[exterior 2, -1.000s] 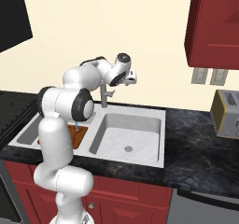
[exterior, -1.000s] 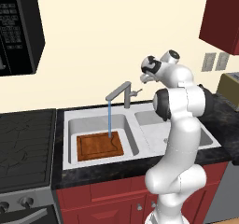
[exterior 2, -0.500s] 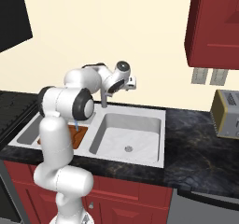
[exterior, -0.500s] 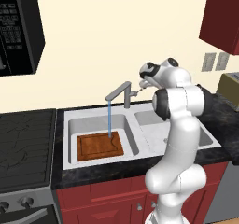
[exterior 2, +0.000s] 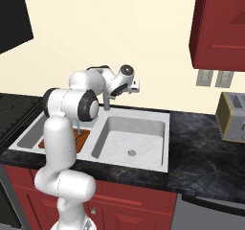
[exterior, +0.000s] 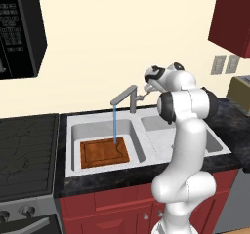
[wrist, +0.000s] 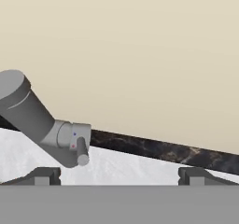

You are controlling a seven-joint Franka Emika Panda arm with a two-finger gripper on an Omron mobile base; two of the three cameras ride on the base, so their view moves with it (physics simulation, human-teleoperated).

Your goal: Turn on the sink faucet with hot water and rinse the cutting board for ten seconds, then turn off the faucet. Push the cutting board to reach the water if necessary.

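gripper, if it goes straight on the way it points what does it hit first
Probably the cream wall behind the sink. The faucet's lever handle sits left of the gripper centre line, between the open jaws; depth is unclear.

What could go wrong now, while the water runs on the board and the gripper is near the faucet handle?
1. The water lands near the back edge of the cutting board, so the front part may stay unrinsed.
2. The open gripper has the lever handle off to one side between its fingers; a closing move might miss it or only graze it, leaving the sink faucet running.
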